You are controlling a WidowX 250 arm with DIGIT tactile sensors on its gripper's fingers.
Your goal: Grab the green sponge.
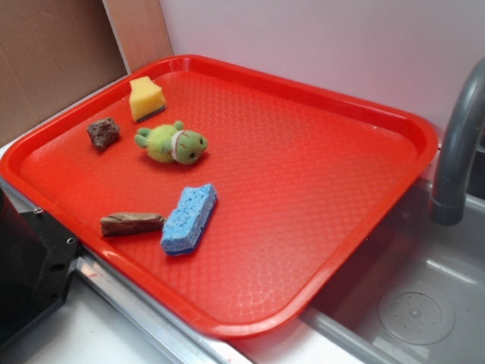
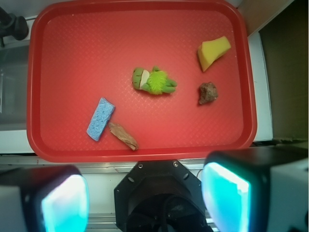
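Observation:
The green sponge (image 1: 146, 98) is a small yellow foam wedge with a thin dark layer on its lower face. It lies in the far left corner of the red tray (image 1: 364, 114). In the wrist view the sponge (image 2: 213, 52) is at the upper right of the tray (image 2: 43, 96). My gripper (image 2: 145, 198) is high above the tray's near edge, far from the sponge. Its two teal-padded fingers (image 2: 224, 195) stand wide apart with nothing between them. The gripper is out of the exterior view.
On the tray lie a green plush toy (image 1: 171, 143), a blue rectangular sponge (image 1: 189, 218), a brown rock-like lump (image 1: 103, 133) and a brown stick-like piece (image 1: 132, 223). A grey faucet (image 1: 455, 152) and sink (image 1: 413, 311) are at right. The black robot base (image 1: 30, 265) is at lower left.

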